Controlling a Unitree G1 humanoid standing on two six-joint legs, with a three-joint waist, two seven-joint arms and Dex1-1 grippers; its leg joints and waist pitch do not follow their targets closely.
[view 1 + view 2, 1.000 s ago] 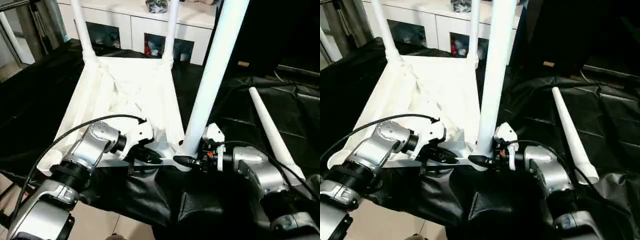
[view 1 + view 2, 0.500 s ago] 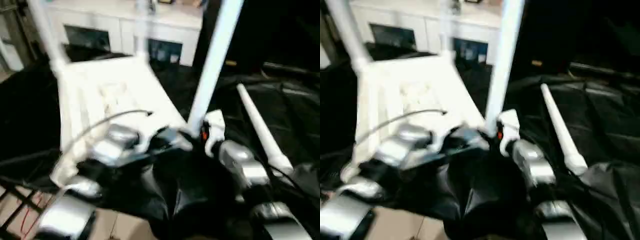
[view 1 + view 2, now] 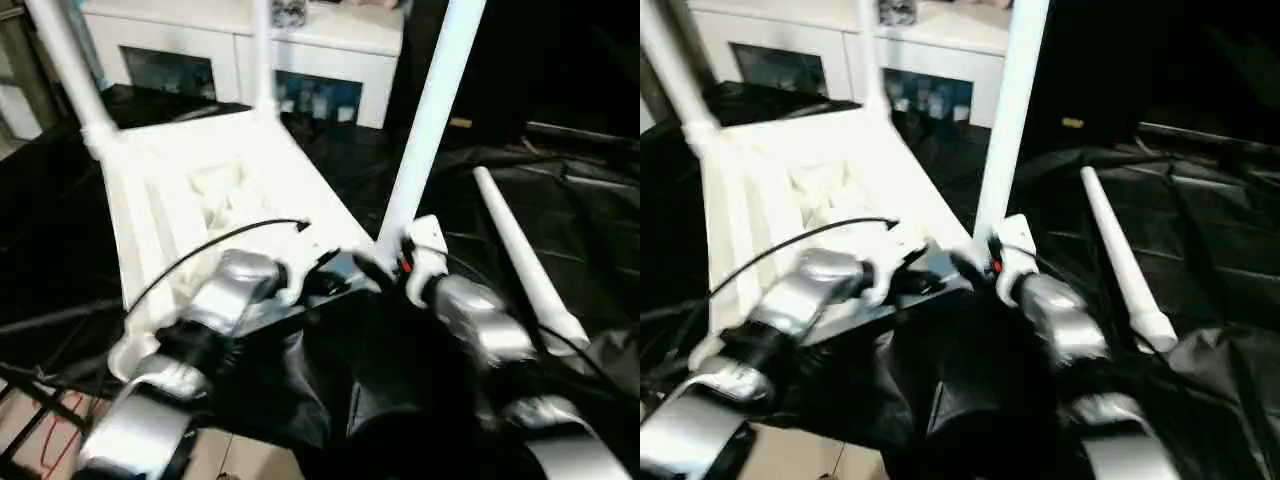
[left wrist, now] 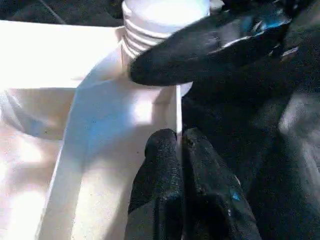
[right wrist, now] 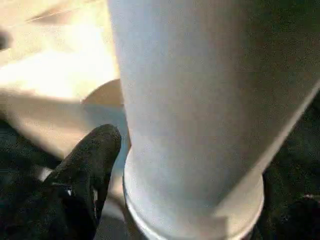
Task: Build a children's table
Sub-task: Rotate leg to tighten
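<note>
1. Left gripper [image 4: 178,139]: 2 black fingers [image 4: 160,170] pressed together, pinching the thin upright rim wall of the tabletop [image 3: 230,190] just beside its near right corner socket.
2. Right gripper [image 3: 368,266]: spread on either side of the foot of the upright leg [image 3: 425,130]. In the right wrist view, 1 finger [image 5: 92,165] close beside the tube with a sliver of gap. In the left wrist view, 1 finger lies across the ribbed collar at the leg's base; cannot tell whether touching there.
3. Upright leg: standing in the tabletop's near right corner socket, leaning slightly to the right as it rises out of the top of the head views.
4. Tabletop: lying upside down on the black-draped work table [image 3: 590,200], ribbed underside up, toward the left half, with its near end at the work table's front edge and the near left socket [image 3: 118,352] open.
5. 2 far legs [image 3: 62,70] [image 3: 262,55]: upright in the tabletop's 2 far corner sockets.
6. Loose leg [image 3: 525,262]: flat on the black cloth toward the work table's right side, apart from the tabletop, running from farther back down to the front edge, thick end nearest.
7. Black cable [image 3: 200,252]: arching over the left forearm, across the tabletop.
8. White cabinet [image 3: 240,45]: beyond the work table's far edge.
</note>
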